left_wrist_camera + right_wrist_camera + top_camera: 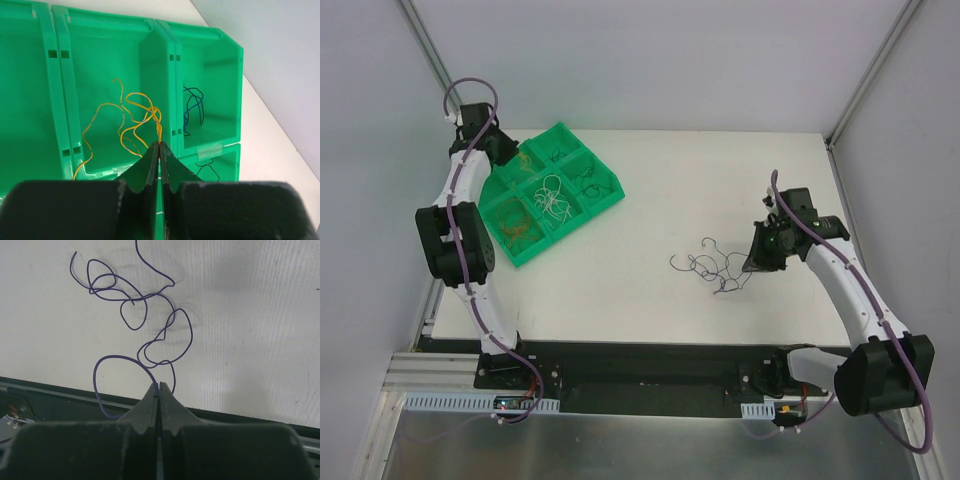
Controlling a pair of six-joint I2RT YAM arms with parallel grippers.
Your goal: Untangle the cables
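Observation:
The cables are thin curly wires. A yellow-orange cable (pixel 125 112) loops in a compartment of the green tray (pixel 150 60), and my left gripper (pixel 159 143) is shut on its upper strands. In the top view that left gripper (pixel 512 154) hangs over the tray's far left corner. A purple cable (pixel 150 310) sprawls in loose loops on the white table (pixel 720 180), and my right gripper (pixel 159 385) is shut on its near end. From above, the purple cable (pixel 708 267) lies just left of the right gripper (pixel 750 264).
Other compartments of the tray (pixel 610 195) hold a white cable (pixel 552 195), an orange clump (pixel 520 226) and dark cables (pixel 588 180). A dark blue cable (pixel 193 105) lies in the bin to the right of the yellow one. The table's near edge drops to a black rail (pixel 650 375).

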